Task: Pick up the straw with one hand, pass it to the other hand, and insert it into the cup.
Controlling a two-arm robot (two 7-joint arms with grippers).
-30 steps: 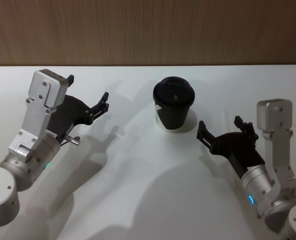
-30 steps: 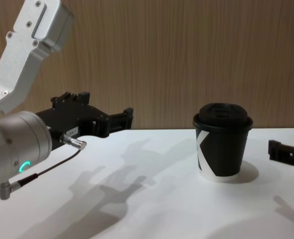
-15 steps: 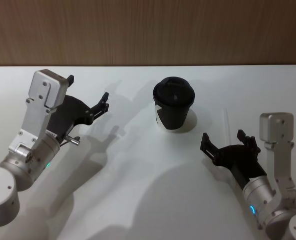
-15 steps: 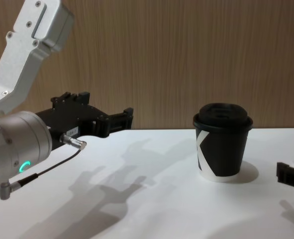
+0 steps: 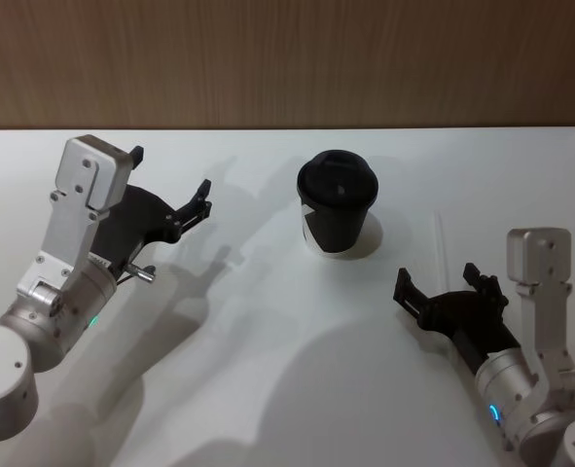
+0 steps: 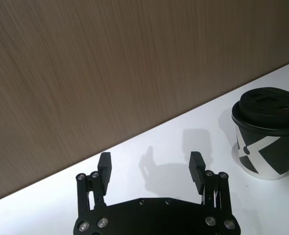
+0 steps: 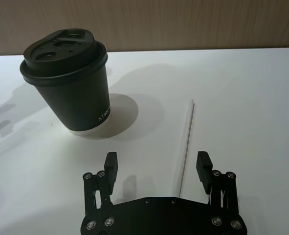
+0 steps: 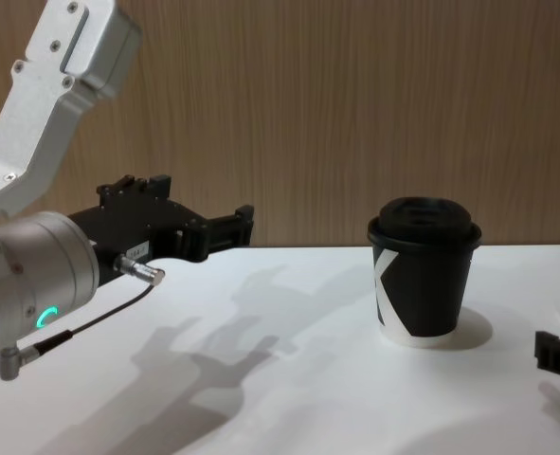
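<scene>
Clearly, the first step is in hand: the pick-up of the straw (image 7: 185,142). The straw lies flat on the white table (image 5: 268,389), to the right of the cup (image 5: 338,209) and apart from it, with one end pointing to the far side. The right gripper (image 5: 438,279) hangs low at the near right of the table, just at the near end of the straw. Its fingers are spread wide and hold nothing. In the right wrist view the straw runs between them, closer to one finger than to the other, and no finger touches it. The left gripper (image 5: 171,170) is raised above the left part of the table, also spread wide and empty, pointing toward the back wall.

The next move probably calls for the right gripper to go down over the straw, centre it between the fingers and close. The straw is thin and lies flat, so the fingertips must come almost to the surface, or it can roll away.

The cup stands upright at the far middle of the table. A black domed lid (image 7: 63,51) closes it, so what is inside is hidden. The straw is not in it yet.
</scene>
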